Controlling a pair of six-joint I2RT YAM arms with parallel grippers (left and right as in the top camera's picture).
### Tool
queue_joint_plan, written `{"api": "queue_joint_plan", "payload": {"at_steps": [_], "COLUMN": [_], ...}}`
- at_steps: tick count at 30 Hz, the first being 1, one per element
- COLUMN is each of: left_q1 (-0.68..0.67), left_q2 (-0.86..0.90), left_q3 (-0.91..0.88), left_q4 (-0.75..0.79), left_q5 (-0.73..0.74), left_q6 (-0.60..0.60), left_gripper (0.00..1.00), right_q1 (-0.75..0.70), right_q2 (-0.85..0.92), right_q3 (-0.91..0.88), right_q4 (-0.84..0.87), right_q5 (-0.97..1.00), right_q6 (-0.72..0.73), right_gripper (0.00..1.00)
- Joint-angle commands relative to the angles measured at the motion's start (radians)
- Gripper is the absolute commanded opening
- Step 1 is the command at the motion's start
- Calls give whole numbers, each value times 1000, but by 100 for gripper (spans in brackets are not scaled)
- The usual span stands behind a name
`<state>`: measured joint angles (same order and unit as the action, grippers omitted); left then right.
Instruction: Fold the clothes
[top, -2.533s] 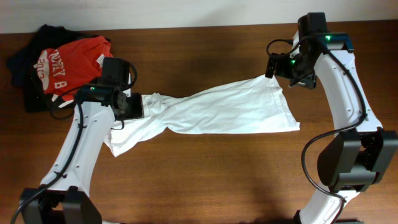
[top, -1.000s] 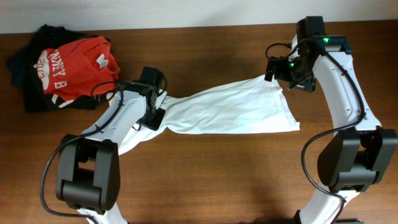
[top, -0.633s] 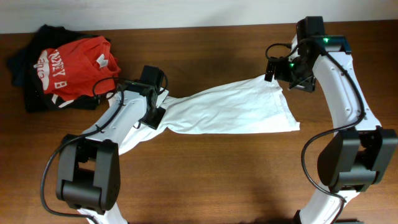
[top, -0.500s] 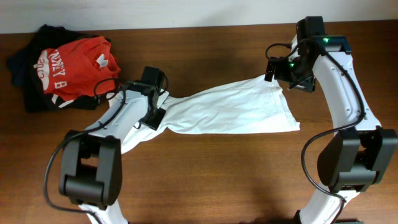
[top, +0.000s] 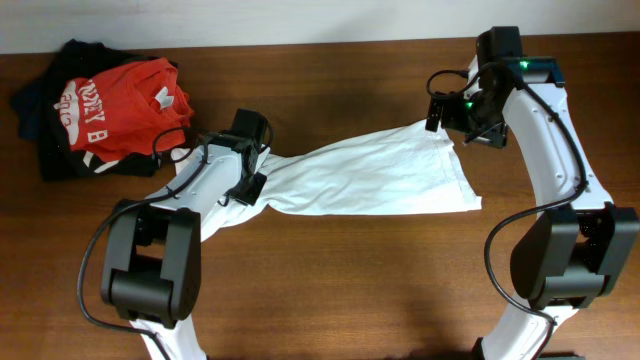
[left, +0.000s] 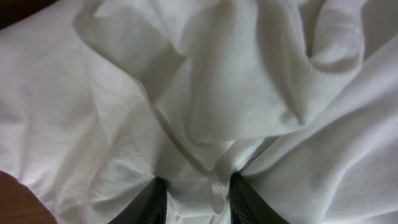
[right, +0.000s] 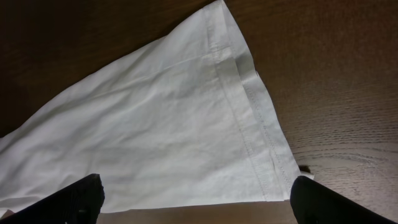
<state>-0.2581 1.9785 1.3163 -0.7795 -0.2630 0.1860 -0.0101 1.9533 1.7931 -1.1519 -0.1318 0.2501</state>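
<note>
The left pincer (top: 254, 184) sits low over the twisted middle of the white garment (top: 370, 175). In its wrist view its two dark fingers (left: 153, 200) stand close together with a ridge of the thin fabric between them, not yet pinched, as they are still closing on the cloth; crumpled folds rise just ahead of the fingertips and fill nearly all of that view; a sliver of the wooden table (top: 330, 280) shows at one lower corner. From this pincer the garment runs one way as a broad flat panel towards the right pincer (top: 438, 110), and the other way as a narrower leg passing under the left arm towards the table's near edge. The right pincer hangs above the far corner of the broad end, its jaws spread wide and holding nothing; below and between its fingertips lies the stitched hem (right: 249, 106), with bare wood just beside it. Off to the outer side of the left pincer, apart from the white cloth, a red T-shirt (top: 120, 105) with white lettering lies on a heap of dark garments (top: 40, 115).
</note>
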Motion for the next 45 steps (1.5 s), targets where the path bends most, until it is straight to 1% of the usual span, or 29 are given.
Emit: {"api": "queue_joint_plan", "payload": {"at_steps": [1, 5, 8, 10, 11, 12, 14, 17, 18, 21, 22, 25, 27, 30, 33, 37, 40, 42, 45], "left_q1": [-1, -1, -1, -1, -1, -1, -1, -1, -2, -3, -3, -3, -3, -3, -3, -3, -3, -3, -3], "left_q2": [-60, -60, -60, -60, -60, -60, -60, -81, -122, -289, -371, -534, -629, -762, -877, -1017, -1098, -1104, -1103], "left_q3": [7, 6, 6, 6, 6, 6, 6, 17, 28, 32, 32, 32, 32, 32, 32, 32, 31, 30, 23], "left_q4": [9, 9, 8, 8, 8, 8, 10, 2, -14, -34, -53, -116, -170, -239, -290, -377, -412, -480, -539], "left_q5": [-15, -14, -14, -6, -3, -3, 0, 9, 16, 87, 87, 87, 88, 97, 167, 189, 275, 399, 524], "left_q6": [-24, -24, -24, -24, -24, -24, -25, -96, -127, -137, -150, -158, -203, -270, -297, -338, -345, -357, -358], "left_gripper": [32, 20, 18, 11, 3, 0, 0, 0, 0, 0, 0, 0, 0, 0, 0, 0, 0, 0, 0], "right_q1": [11, 11, 11, 11, 11, 11, 11, 11, 10, 10, 10, 10, 10, 10, 10, 10, 10, 22, 39], "right_q2": [-9, -9, -9, -9, -9, -9, -9, -10, -10, -10, -10, -10, -10, -12, -27, -57, -52, -48, -47], "right_q3": [-10, -10, -10, -10, -10, -10, -10, -10, -10, -10, -10, -10, -10, -9, -9, -9, -9, -10, -10], "right_q4": [-3, -9, -10, -10, -10, -10, -10, 5, 13, 16, 13, -8, -27, -58, -72, -95, -103, -104, -89], "right_q5": [9, 9, 9, 9, 9, 9, 7, -39, -45, -45, -45, -45, -45, -80, -136, -138, -138, -138, -138], "right_q6": [-10, -10, -10, -10, -10, -10, -10, -10, -10, -10, -10, -10, -10, -10, -10, -10, -10, -10, -10], "right_gripper": [99, 99, 99, 99, 99, 99, 99, 99, 99, 99, 98, 99, 99, 99, 99, 99, 99, 98, 99]}}
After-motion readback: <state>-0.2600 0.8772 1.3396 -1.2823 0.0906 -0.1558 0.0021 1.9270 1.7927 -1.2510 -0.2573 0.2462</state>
